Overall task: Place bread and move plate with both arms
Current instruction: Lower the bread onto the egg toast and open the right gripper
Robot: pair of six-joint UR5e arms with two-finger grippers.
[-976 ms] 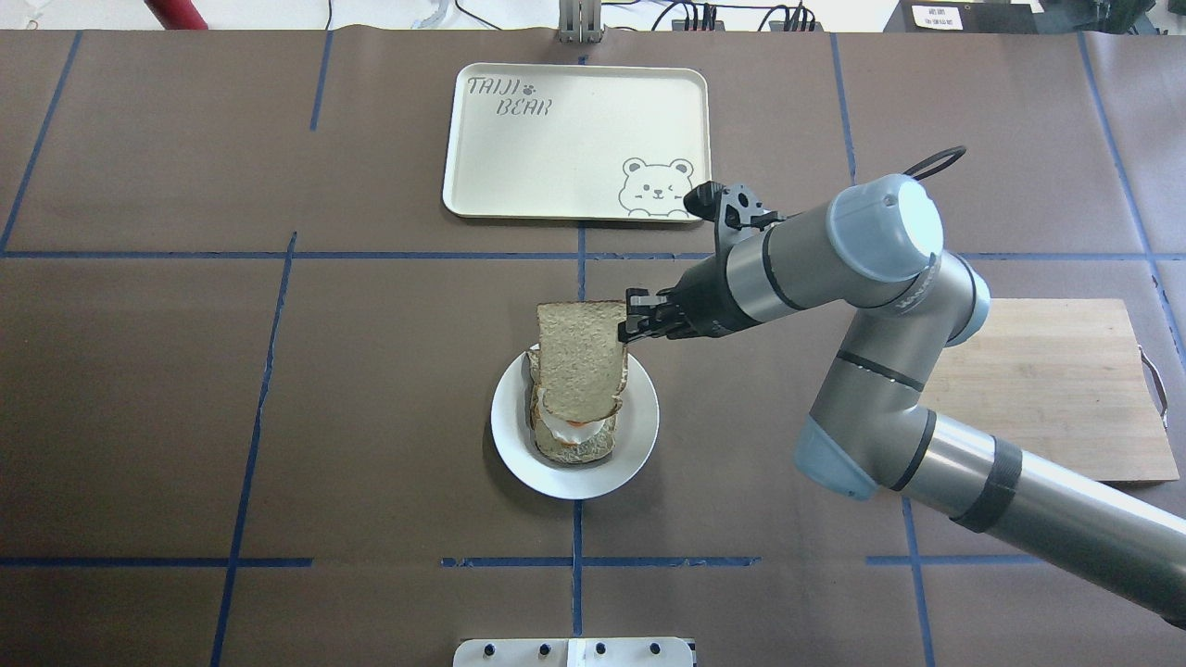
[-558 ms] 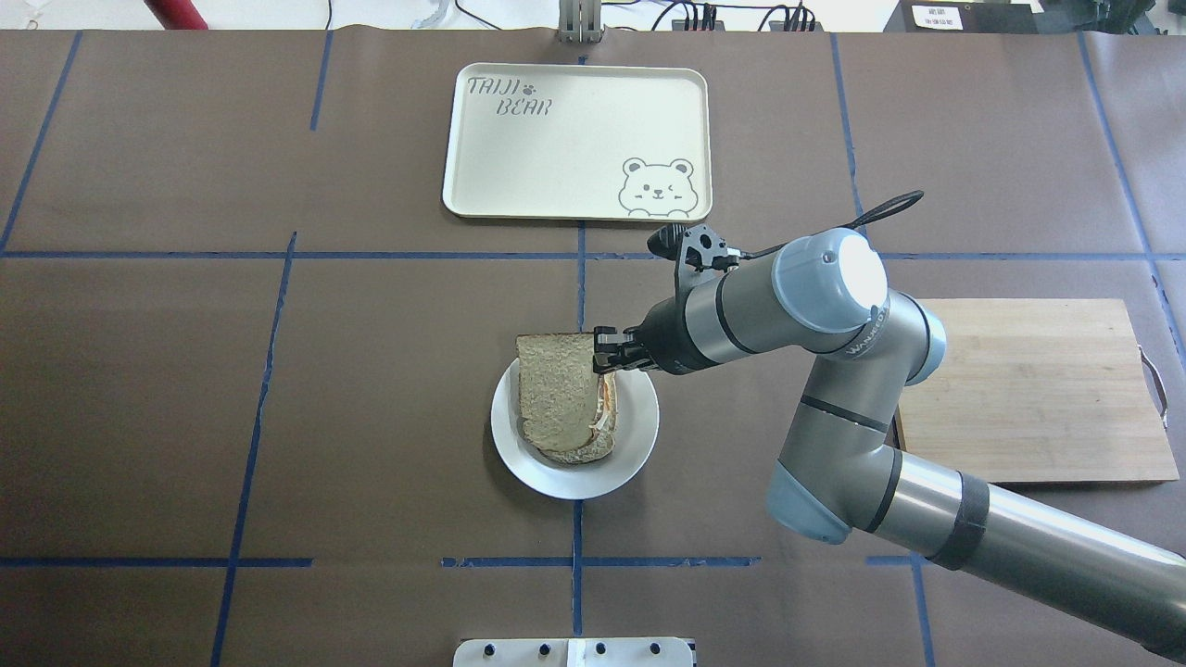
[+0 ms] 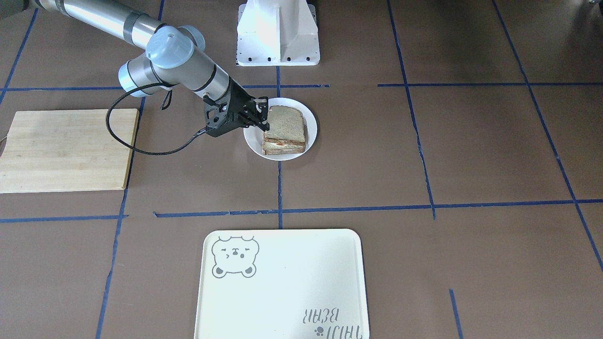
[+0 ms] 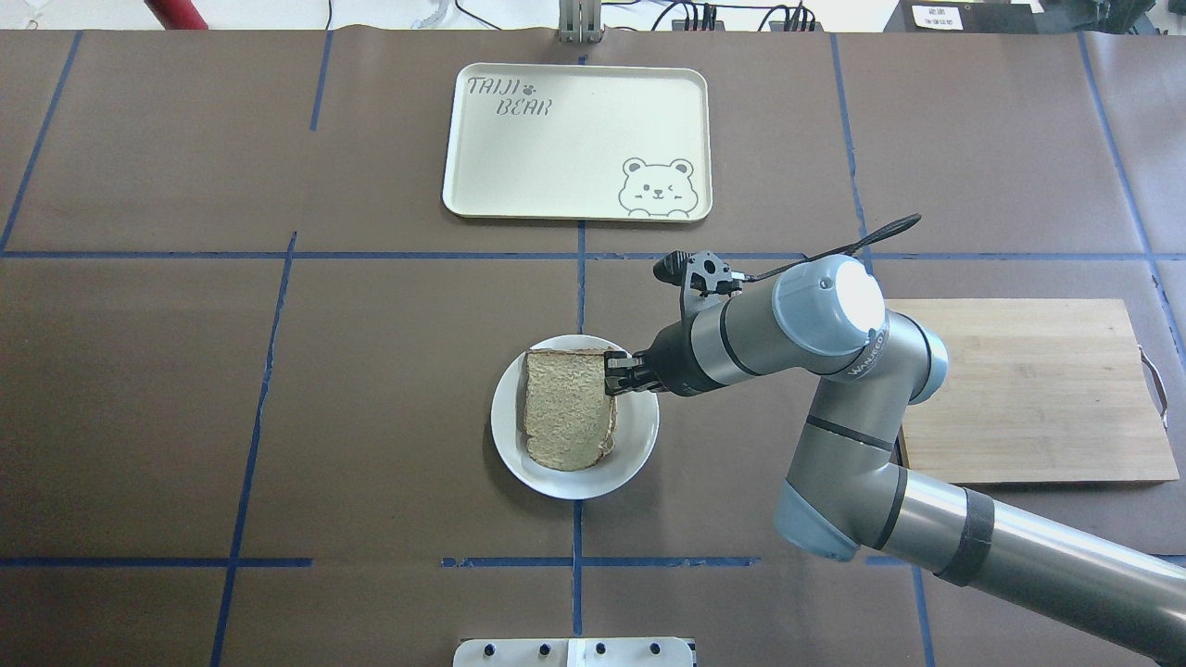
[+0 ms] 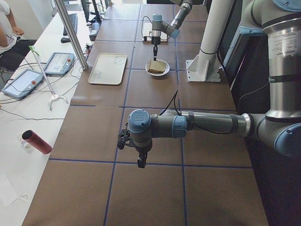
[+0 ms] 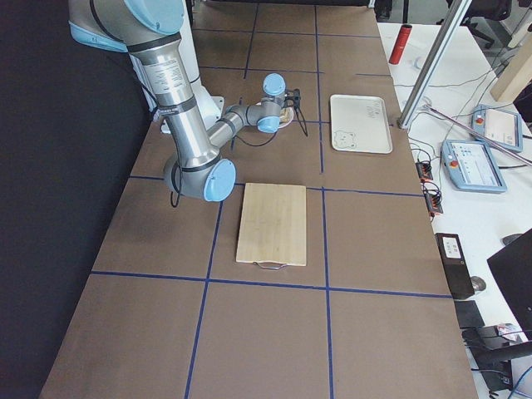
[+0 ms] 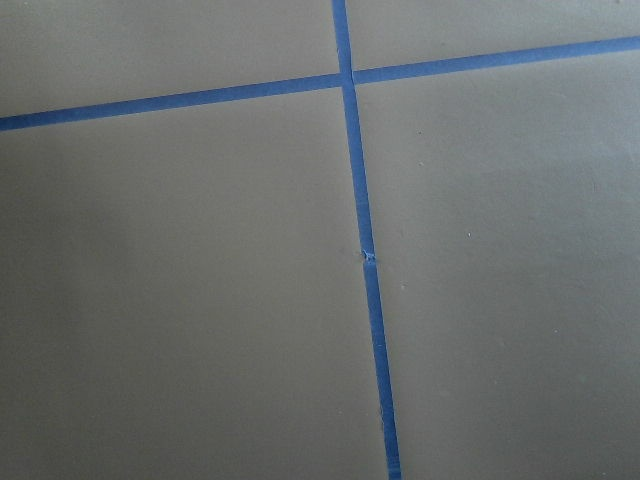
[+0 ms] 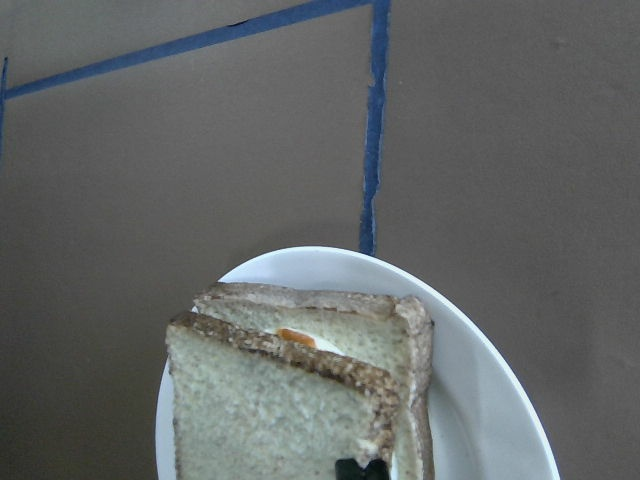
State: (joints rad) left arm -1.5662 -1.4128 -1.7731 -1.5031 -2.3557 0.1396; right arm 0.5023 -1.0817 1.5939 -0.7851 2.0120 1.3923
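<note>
The plain bread lies flat on top of the egg slice on the white plate, near the table's middle. My right gripper is low at the bread's right edge and looks shut on its crust. In the right wrist view a black fingertip rests on the bread. The front view shows the stacked slices on the plate with the right gripper at their side. My left gripper hovers over bare table far from the plate; I cannot tell whether it is open or shut.
The cream bear tray lies beyond the plate. A wooden cutting board lies on the robot's right, beyond the right forearm. The white pedestal stands on the robot's side of the plate.
My right gripper has come down and nearer the robot, laying the bread from a raised, tilted hang to flat on the egg slice, which it now covers.
</note>
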